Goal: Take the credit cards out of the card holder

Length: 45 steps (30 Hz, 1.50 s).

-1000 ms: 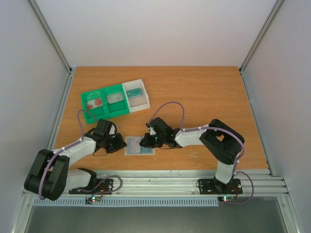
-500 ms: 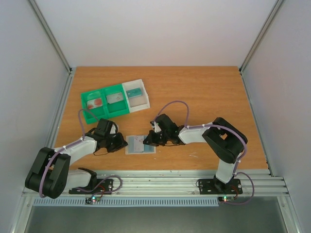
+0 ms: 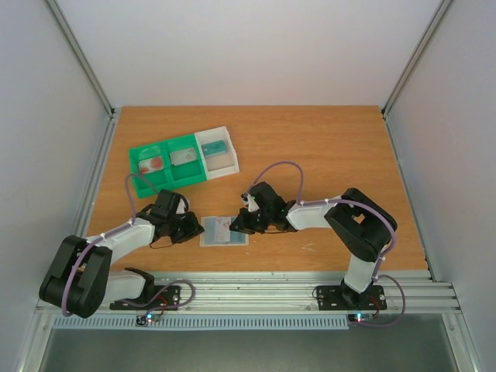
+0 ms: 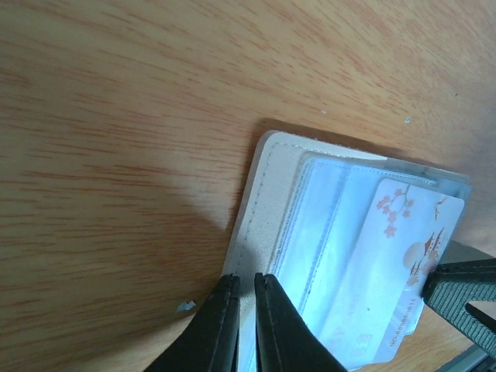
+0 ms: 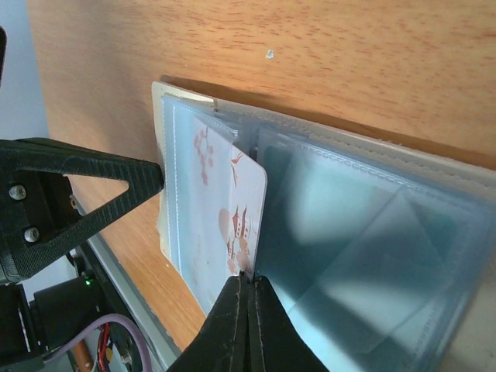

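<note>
Card holder (image 3: 224, 231) lies open on the bench (image 3: 325, 147), near its front edge. Your left claw (image 4: 244, 298) pins the cover edge; your right claw (image 5: 248, 291) pinches the white card (image 5: 225, 201) by its long edge. The card looks thin, stiff and slick, so pull it flat along the sleeve.

Reading no words, brands, numbers or signs anywhere. Seeing only a red picture print of blossoms and branches on the white card (image 4: 403, 263) poking from the card holder (image 4: 267, 194); finding any small lettering there too blurred for making out.
</note>
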Motion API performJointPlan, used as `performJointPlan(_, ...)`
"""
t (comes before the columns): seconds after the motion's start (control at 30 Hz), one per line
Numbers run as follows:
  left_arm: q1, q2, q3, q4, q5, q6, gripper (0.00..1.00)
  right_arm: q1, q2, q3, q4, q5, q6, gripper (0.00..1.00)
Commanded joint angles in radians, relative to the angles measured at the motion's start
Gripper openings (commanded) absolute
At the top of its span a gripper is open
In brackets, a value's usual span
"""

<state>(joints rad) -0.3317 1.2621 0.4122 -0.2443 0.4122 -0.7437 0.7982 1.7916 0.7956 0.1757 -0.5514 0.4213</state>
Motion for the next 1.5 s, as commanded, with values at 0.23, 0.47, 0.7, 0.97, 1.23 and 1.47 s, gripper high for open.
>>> performJointPlan(0.23, -0.02, 0.016, -0.053, -0.049, -0.088, -0.023, 0.1, -0.007, 0.029, -0.016, 0.115, -0.03, 0.04, 0.12)
performJointPlan(0.47, -0.029, 0.004, -0.049, -0.052, -0.093, -0.028, 0.1, -0.007, 0.078, -0.004, 0.135, -0.023, 0.048, 0.15)
performJointPlan(0.7, -0.033, -0.001, -0.052, -0.052, -0.094, -0.028, 0.1, -0.007, 0.105, 0.004, 0.176, -0.043, 0.062, 0.14)
performJointPlan(0.97, -0.036, -0.034, -0.052, -0.07, -0.097, -0.031, 0.11, -0.007, 0.093, 0.006, 0.14, -0.016, 0.063, 0.01)
performJointPlan(1.23, -0.038, -0.049, -0.049, -0.075, -0.09, -0.028, 0.11, -0.02, -0.065, -0.047, -0.02, 0.1, 0.034, 0.01)
performJointPlan(1.47, -0.04, -0.087, -0.04, -0.092, -0.089, -0.037, 0.15, -0.025, -0.141, -0.079, -0.057, 0.136, 0.041, 0.01)
